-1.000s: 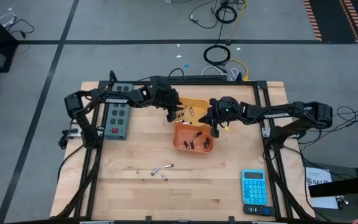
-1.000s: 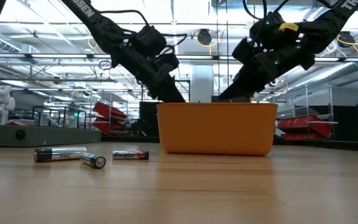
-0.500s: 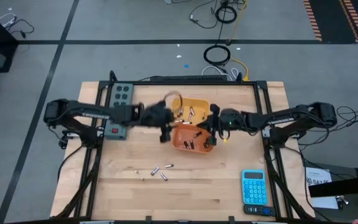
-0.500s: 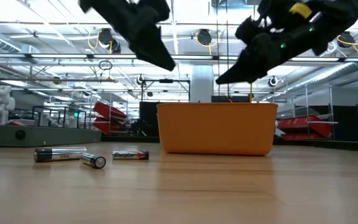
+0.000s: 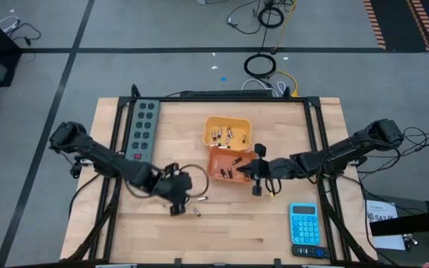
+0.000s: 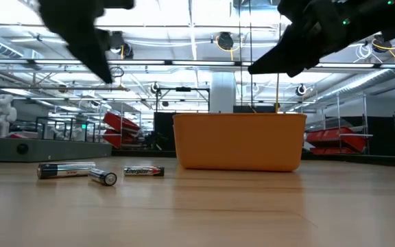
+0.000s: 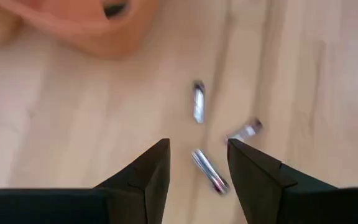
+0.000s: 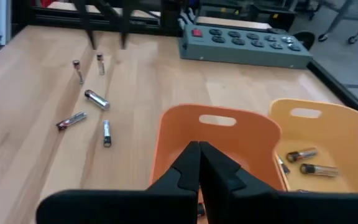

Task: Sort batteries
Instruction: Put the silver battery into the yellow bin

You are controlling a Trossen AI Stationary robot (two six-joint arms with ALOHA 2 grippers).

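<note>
High view: the left gripper (image 5: 176, 192) hangs over the bare wood at roughly 7 o'clock from the darker orange bin (image 5: 216, 155), close above the loose batteries (image 5: 197, 205) scattered on the tabletop. The right gripper (image 5: 257, 173) sits at that bin's 4 o'clock corner. The bin holds several dark cells; the lighter yellow-orange bin (image 5: 208, 128), touching it at 12 o'clock, holds several silvery ones. A grey power strip (image 5: 141, 126) lies at 9 o'clock from the bins, a blue calculator (image 5: 304, 224) at 5 o'clock. Low view: three batteries (image 6: 66, 169) lie on the wood at 9 o'clock from the orange bin (image 6: 238, 141); both arms hang dark above, the one over the batteries blurred. Left wrist view: the left gripper (image 7: 197, 160) has its fingers spread, empty, with one battery (image 7: 209, 170) in the gap between the tips and two more just beyond; an orange bin edge (image 7: 98, 31) lies farther off. Right wrist view: the right gripper (image 8: 199, 163) has its fingers pressed together, nothing visible between them, poised at the near wall of the orange bin (image 8: 216, 130); silvery cells (image 8: 302, 154) rest in the neighbouring bin, and five loose batteries (image 8: 96, 99) lie on the table beyond.
</note>
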